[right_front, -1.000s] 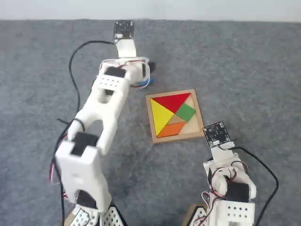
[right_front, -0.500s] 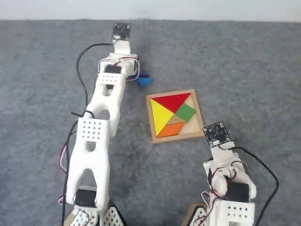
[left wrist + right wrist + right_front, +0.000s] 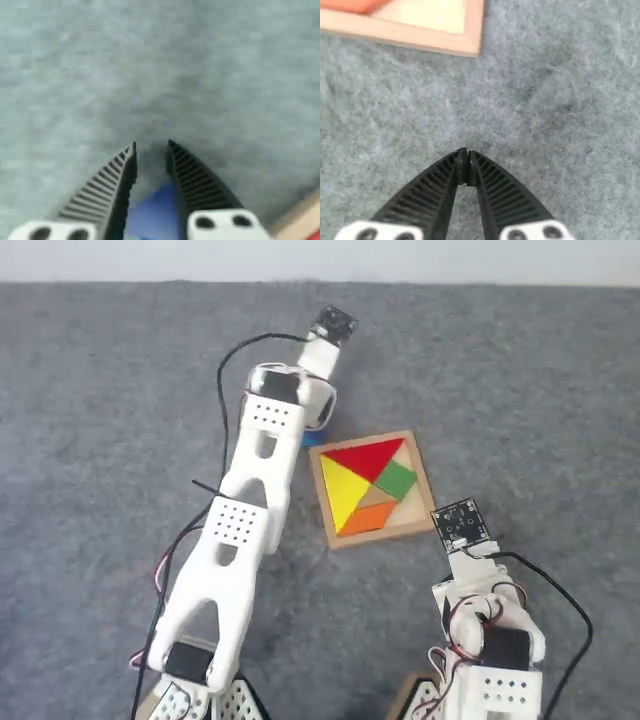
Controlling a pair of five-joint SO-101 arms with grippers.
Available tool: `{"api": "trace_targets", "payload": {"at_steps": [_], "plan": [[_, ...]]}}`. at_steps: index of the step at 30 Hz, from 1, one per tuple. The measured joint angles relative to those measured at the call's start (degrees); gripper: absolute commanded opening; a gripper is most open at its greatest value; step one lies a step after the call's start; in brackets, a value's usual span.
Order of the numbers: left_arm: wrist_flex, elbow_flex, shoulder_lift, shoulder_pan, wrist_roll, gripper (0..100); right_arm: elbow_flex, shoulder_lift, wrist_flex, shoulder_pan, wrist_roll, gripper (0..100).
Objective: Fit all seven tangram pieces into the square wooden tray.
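Grasping a blue piece between its fingers, the left gripper hangs at the upper left corner of the square wooden tray. The tray lies mid-frame in the high view, holding red, yellow, green and orange pieces. The right gripper hovers over the grey surface near the tray's lower right corner, fingers clenched on nothing.

high: overhead, far | wrists: close, downward | shared: tray edge

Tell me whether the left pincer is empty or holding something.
Holding something: the left pincer is shut on a blue piece, which sits gripped between its two fingers in the left wrist view.
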Motion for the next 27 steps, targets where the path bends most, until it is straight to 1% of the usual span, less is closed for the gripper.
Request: {"api": "trace_targets", "payload": {"at_steps": [8,11,16,19,25,27], "plan": [[13.0,-1.2,-2.2,1.3,-0.3,10,0.0,0.0,0.0,0.0,0.0,0.8],[14.4,1.8,-4.2,1.3,-0.3,10,0.0,0.0,0.0,0.0,0.0,0.8],[14.7,12.9,-10.9,-0.1,-0.3,10,0.0,0.0,0.0,0.0,0.0,0.8],[14.8,22.1,-16.4,-1.8,-0.3,10,0.0,0.0,0.0,0.0,0.0,0.8],[15.3,45.1,-29.9,-6.0,-0.4,10,0.0,0.0,0.0,0.0,0.0,0.8],[15.5,51.8,-34.5,-7.1,-1.8,10,0.0,0.0,0.0,0.0,0.0,0.8]]}}
